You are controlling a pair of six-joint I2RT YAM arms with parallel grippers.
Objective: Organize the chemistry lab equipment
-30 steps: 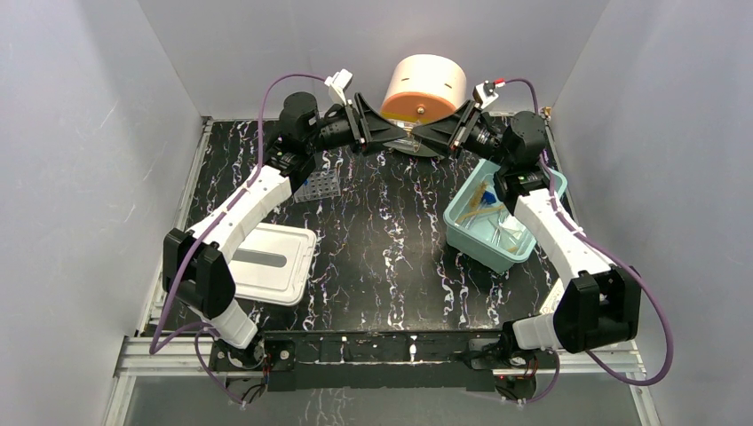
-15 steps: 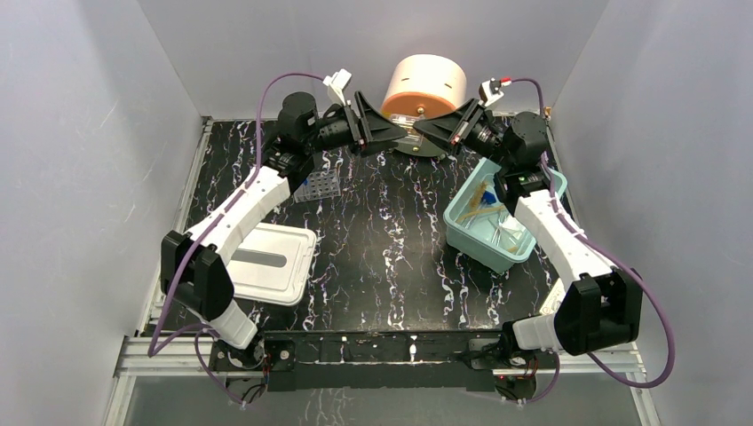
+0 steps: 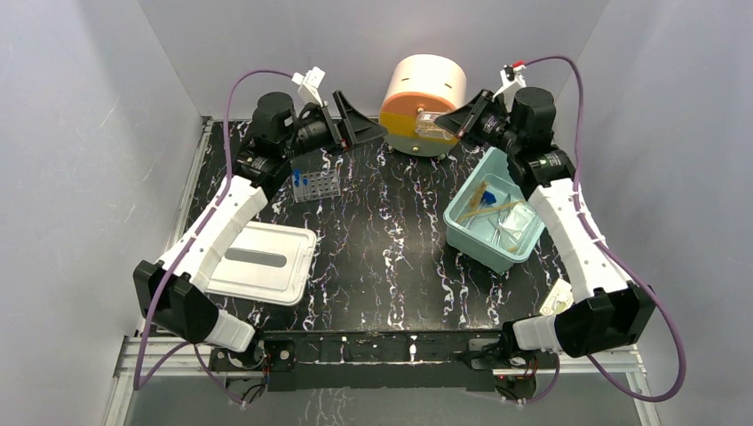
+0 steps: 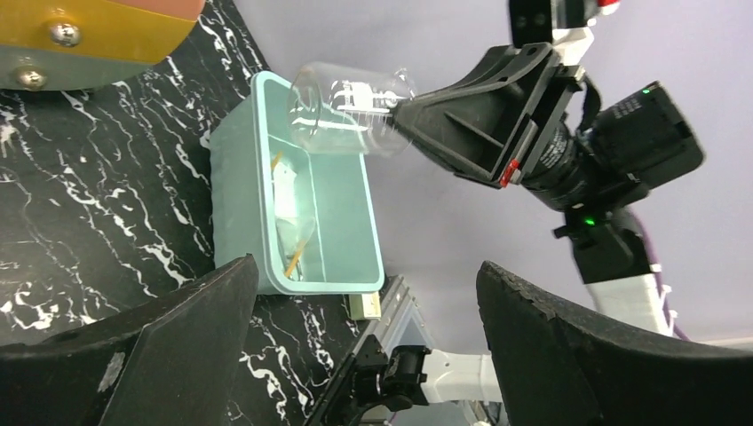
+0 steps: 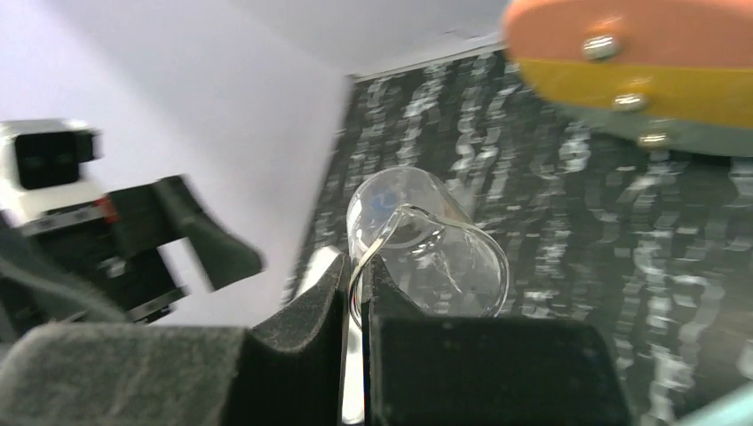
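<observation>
Pinching clear beaker (image 5: 435, 244) by its rim with right claw (image 5: 355, 277), wall between fingertips, body jutting ahead, tipped sideways. Holding left claw (image 4: 364, 275) spread wide and empty, beaker out ahead, well apart.

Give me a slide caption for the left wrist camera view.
Right gripper shut on the rim of a clear beaker held sideways, teal bin behind it.

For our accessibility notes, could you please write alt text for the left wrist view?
The right gripper pinches a clear beaker by its rim, tipped sideways. Behind it a teal bin sits on the black marbled table; the left gripper stands open in the foreground.
</observation>
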